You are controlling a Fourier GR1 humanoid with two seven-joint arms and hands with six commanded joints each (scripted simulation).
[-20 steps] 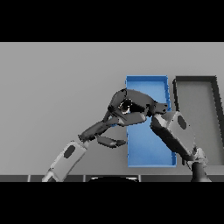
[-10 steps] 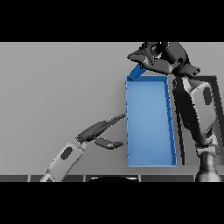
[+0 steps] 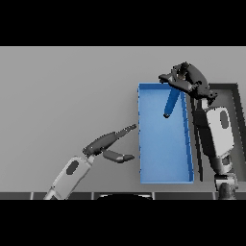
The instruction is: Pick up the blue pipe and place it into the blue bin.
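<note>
The blue pipe (image 3: 170,104) hangs tilted over the far end of the blue bin (image 3: 141,144), its lower tip pointing down toward the bin floor. My right hand (image 3: 186,79) is above the bin's far right corner, fingers curled round the pipe's upper end. My left hand (image 3: 106,143) lies low on the table just left of the bin, open, with straight fingers pointing at the bin's left wall and the thumb spread toward me.
A dark grey bin (image 3: 237,111) stands right beside the blue bin, partly hidden by my right forearm (image 3: 218,132). Grey table stretches to the left and far side.
The right hand rose from over the bin's middle to its far end, then came slightly nearer and lower; the pipe now hangs longer into view. The left hand has barely moved.
</note>
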